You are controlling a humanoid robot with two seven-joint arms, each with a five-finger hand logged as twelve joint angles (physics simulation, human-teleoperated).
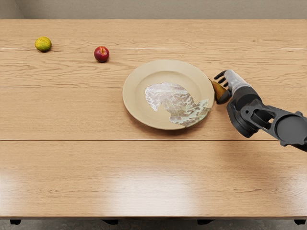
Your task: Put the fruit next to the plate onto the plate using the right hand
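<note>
At the right rim of a round tan plate (142, 76), the robot's right hand (230, 86) closes on a small brownish-yellow fruit (215, 89). Only a narrow, pointed sliver of the fruit shows, between the dark curled fingers (221, 75) above it and the thumb below. The fingers wrap the fruit rather than spread, and it sits just beside the plate's edge, touching or overlapping the rim; whether it rests on the table (144, 167) or is lifted cannot be told. The hand's back is pale grey and smooth, and the arm behind it is black and blocky, coming in from the right edge.

The plate is matte, shallow and slightly oval in this slanted view. It carries a ragged, silvery-grey mottled patch (176, 102) across its centre and lower right. The table is light wood with long horizontal grain and plank seams, glossy near the front.

2 more fruits lie well apart from the plate at the far left: a shiny red apple (101, 53) and, farther left, a dimpled yellow-green citrus (43, 44).
</note>
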